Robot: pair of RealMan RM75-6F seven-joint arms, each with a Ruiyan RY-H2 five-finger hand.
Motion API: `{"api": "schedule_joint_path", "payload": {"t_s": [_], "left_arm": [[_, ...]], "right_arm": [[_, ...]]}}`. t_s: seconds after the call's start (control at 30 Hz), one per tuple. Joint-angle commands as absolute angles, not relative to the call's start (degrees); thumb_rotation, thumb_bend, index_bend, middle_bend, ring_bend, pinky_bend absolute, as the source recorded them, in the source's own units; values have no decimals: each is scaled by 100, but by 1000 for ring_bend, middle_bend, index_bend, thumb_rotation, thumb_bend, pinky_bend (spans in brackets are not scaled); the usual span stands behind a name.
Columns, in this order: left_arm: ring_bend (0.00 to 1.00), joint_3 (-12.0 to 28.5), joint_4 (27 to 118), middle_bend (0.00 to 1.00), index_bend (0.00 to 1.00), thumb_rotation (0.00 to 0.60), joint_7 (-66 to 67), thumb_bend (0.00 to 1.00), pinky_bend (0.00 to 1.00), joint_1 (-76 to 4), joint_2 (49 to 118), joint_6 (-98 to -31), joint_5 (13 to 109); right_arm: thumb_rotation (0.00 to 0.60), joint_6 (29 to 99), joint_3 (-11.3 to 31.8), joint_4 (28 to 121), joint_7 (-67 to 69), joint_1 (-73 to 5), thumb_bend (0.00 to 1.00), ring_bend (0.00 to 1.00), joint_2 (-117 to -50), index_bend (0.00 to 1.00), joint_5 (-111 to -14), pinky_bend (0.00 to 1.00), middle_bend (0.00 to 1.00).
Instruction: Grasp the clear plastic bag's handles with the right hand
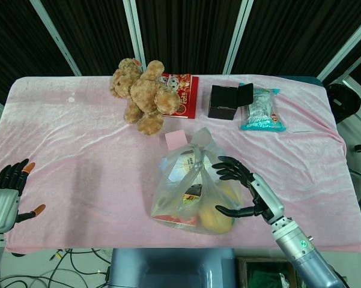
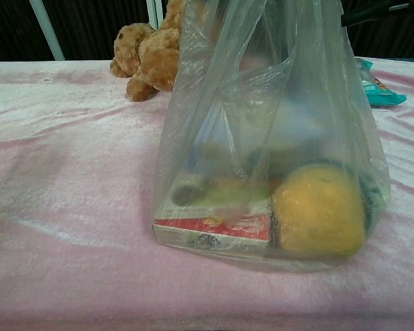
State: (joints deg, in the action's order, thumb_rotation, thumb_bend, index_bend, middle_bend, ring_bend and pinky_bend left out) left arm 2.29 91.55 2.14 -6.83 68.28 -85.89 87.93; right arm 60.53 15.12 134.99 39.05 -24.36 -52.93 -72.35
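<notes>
The clear plastic bag [image 1: 192, 189] stands near the table's front edge, holding a yellow fruit, a red-edged box and other items; its handles [image 1: 199, 143] stick up at the top. In the chest view the clear plastic bag [image 2: 268, 145] takes up the centre-right of the frame. My right hand [image 1: 243, 189] is spread wide just right of the bag, fingertips close to its upper side, holding nothing. A dark sliver of that hand [image 2: 372, 10] shows at the chest view's top right. My left hand [image 1: 9, 192] hovers with fingers spread at the table's front left corner, far from the bag.
A brown teddy bear [image 1: 143, 93] lies at the back on a red booklet [image 1: 185, 95]. A black box [image 1: 226, 101] and a teal packet [image 1: 262, 109] sit back right. A pink card [image 1: 175, 139] lies just behind the bag. Pink cloth [image 1: 78, 150] covers the table.
</notes>
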Motion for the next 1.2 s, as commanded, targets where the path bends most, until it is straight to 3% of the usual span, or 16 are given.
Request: {"api": "schedule_joint_path", "payload": {"t_s": [0.03, 0.93, 1.2], "left_arm": [[0, 231, 9148, 0, 0, 600, 222, 0, 0, -683, 6832, -8593, 8793], [0, 234, 9162, 0, 0, 600, 148, 0, 0, -704, 6814, -8541, 8774], [0, 242, 9183, 0, 0, 600, 129, 0, 0, -704, 6797, -8525, 8741]], "right_arm": [[600, 6004, 1538, 13499, 3833, -2498, 122, 202, -5322, 163, -7158, 235, 193], [600, 5603, 2060, 13499, 3071, -3497, 124, 234, -6046, 227, -6047, 237, 249], [600, 5042, 2332, 13499, 3445, -3866, 125, 252, -6067, 244, -5362, 239, 269]]}}
